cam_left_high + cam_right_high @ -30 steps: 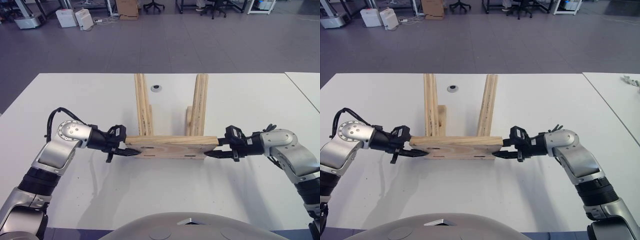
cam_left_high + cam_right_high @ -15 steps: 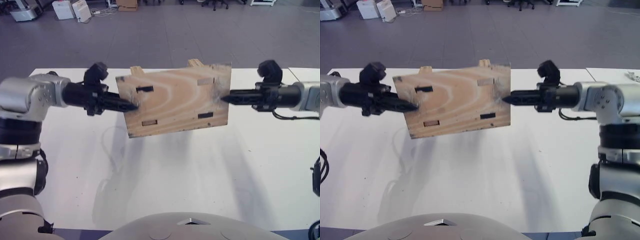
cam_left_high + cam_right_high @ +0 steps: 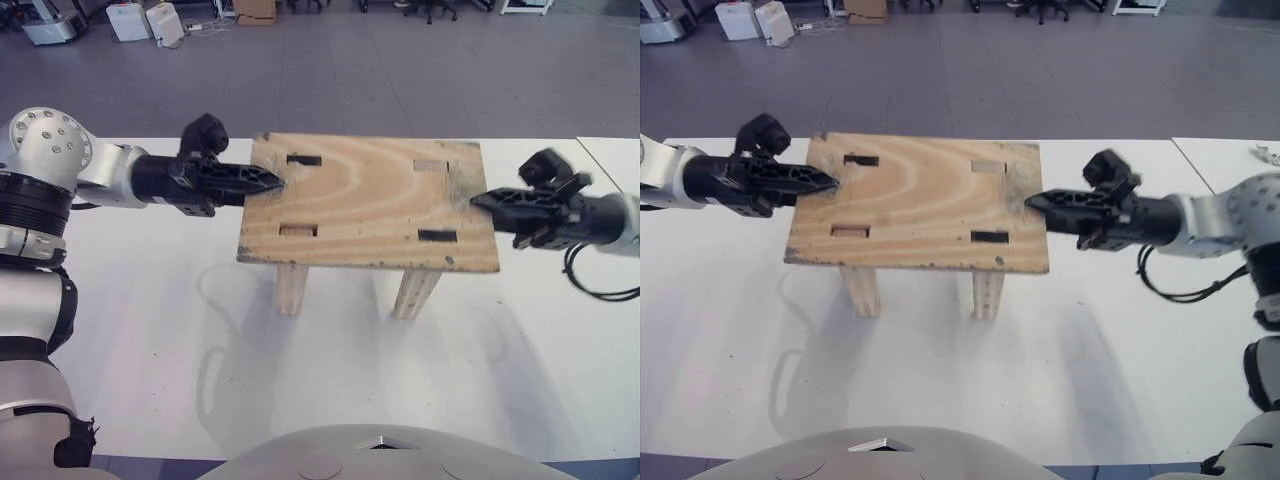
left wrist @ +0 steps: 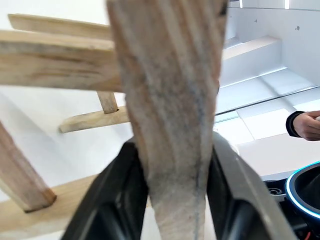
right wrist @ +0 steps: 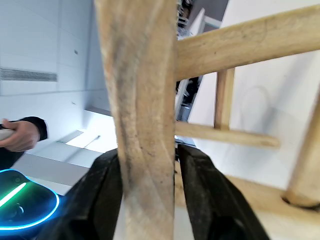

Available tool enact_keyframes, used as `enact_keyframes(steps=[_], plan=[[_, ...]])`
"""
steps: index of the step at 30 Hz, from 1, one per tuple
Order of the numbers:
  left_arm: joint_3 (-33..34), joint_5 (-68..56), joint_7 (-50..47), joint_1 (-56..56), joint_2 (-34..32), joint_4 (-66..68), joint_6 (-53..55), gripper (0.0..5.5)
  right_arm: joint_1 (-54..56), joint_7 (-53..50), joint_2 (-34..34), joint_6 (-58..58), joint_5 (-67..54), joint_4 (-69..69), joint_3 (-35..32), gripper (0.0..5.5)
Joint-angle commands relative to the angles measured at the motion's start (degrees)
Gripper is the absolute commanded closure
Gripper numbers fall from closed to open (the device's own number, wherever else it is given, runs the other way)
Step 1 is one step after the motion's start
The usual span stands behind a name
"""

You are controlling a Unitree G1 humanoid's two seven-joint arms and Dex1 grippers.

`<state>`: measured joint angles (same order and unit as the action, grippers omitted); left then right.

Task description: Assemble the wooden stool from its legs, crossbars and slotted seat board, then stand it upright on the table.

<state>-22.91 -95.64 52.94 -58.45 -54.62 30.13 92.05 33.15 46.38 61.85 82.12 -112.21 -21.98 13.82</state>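
The pale wooden stool with a rectangular slotted seat board (image 3: 365, 205) is upright over the middle of the white table (image 3: 330, 400). Its seat faces up and its long axis runs left to right. Two dark slots and two filled with wood show in the top. Two square wooden legs (image 3: 291, 288) point straight down from under the near edge. I cannot tell whether their feet rest on the table or hang just above it.

The left black two-finger gripper (image 3: 272, 182) comes in level from the left and is clamped on the seat's left edge. In the left wrist view its fingers (image 4: 112, 200) press both faces of the board, with a thin wooden crossbar (image 4: 95, 119) beyond. The right black two-finger gripper (image 3: 478, 201) is clamped on the right edge in the same way. Its fingers (image 5: 100, 200) sit tight against the board.
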Motion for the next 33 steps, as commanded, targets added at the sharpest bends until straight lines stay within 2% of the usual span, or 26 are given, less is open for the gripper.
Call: enact_keyframes(steps=[1, 7, 10, 12, 13, 14, 16, 18, 20, 22, 25, 29, 33], plan=[[3.43, -14.05, -15.00, 3.80, -0.38, 0.65, -2.77, 3.32, -9.34, -13.44, -8.44, -4.78, -0.79, 6.78, -15.23, 2.99], [12.99, -17.35, -29.30, 15.78, -0.80, -6.06, -7.96, 2.09, -16.77, -31.18, -19.43, -8.97, -0.79, 14.93, -31.85, 1.65], [19.62, -17.34, -28.78, 19.81, -4.09, -9.71, -7.95, 1.56, -20.27, -36.53, -20.40, -11.88, -0.79, 17.59, -38.61, 1.09], [27.38, -14.26, -26.06, 25.31, -8.61, -12.11, -8.52, 1.11, -21.78, -40.04, -20.39, -16.74, -0.76, 18.36, -42.49, 0.76], [31.90, -9.00, -23.57, 29.73, -10.31, -13.79, -10.96, 0.93, -22.95, -39.43, -20.45, -19.36, 3.94, 20.14, -43.57, 0.76], [34.94, -1.13, -20.30, 35.05, -11.08, -15.81, -16.79, 0.75, -25.60, -35.70, -19.80, -24.44, 15.05, 23.30, -41.79, 0.76], [31.97, 24.03, -15.83, 44.92, -8.71, -19.88, -42.82, 0.75, -30.69, -30.53, -20.22, -39.84, 39.85, 24.04, -34.21, 0.76], [27.36, 42.61, -24.56, 48.18, -0.60, -17.73, -64.20, 0.75, -31.46, -29.71, -22.54, -57.18, 59.38, 17.71, -26.94, 0.76], [27.52, 50.76, -34.03, 51.61, 7.71, -19.40, -73.86, 0.75, -27.26, -30.39, -25.17, -67.55, 69.96, 9.49, -23.13, 0.76], [27.75, 55.56, -38.91, 55.80, 13.48, -23.88, -79.00, 0.75, -22.33, -30.53, -27.14, -74.07, 76.34, 2.87, -20.87, 0.76], [28.12, 62.01, -41.36, 58.54, 18.15, -24.46, -84.24, 0.75, -17.29, -28.55, -30.28, -81.49, 82.19, -4.63, -20.15, 0.76], [31.42, 67.31, -41.88, 58.21, 20.88, -21.91, -85.51, 0.75, -10.45, -26.14, -34.22, -90.23, 87.45, -15.98, -21.82, 0.76], [33.67, 70.40, -42.23, 55.70, 22.18, -17.91, -85.32, 0.75, -7.81, -25.14, -37.58, -94.91, 90.03, -20.47, -22.88, 0.76]])
